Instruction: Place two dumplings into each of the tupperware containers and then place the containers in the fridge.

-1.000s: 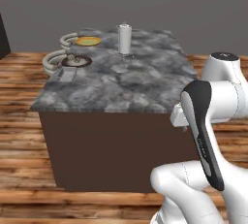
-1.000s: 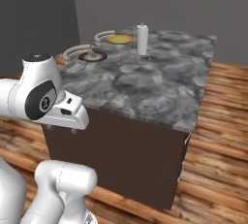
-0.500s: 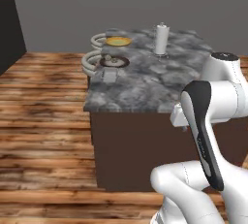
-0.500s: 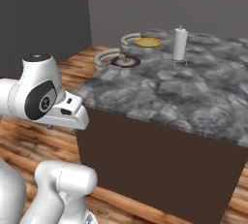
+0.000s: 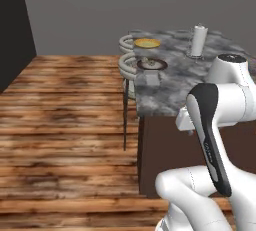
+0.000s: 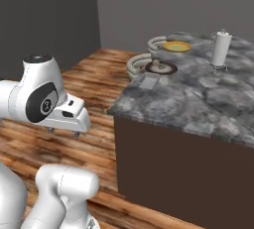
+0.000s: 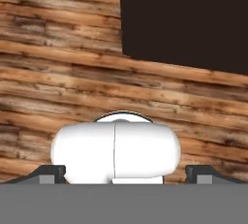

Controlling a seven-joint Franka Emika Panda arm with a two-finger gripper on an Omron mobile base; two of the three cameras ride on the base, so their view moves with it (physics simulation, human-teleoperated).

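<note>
The clear greyish tupperware container (image 6: 148, 81) lies near the marble island's left edge, also seen as the same tray (image 5: 151, 78). Behind it a dark brown plate (image 6: 159, 67) carries small beige dumplings (image 6: 158, 64), too small to count; the dumplings (image 5: 150, 63) show there from the left as well. The pale blue container and the fridge are out of view. My gripper (image 6: 63, 132) hangs folded close to the base, well short of the island, pointing down at the wooden floor. In the hand view the gripper (image 7: 126, 172) is open, tips far apart, with nothing between them.
A yellow plate (image 6: 177, 46) and a tall white cylinder (image 6: 220, 48) stand farther back on the island (image 6: 198, 104). Stools with curved backs (image 5: 126, 65) line its left side. Wooden floor (image 5: 65, 125) spreads to the left; a dark wall (image 5: 12, 30) stands at far left.
The whole picture has shifted: the base has moved, so the island now sits further right in both base views. The arm keeps its folded pose.
</note>
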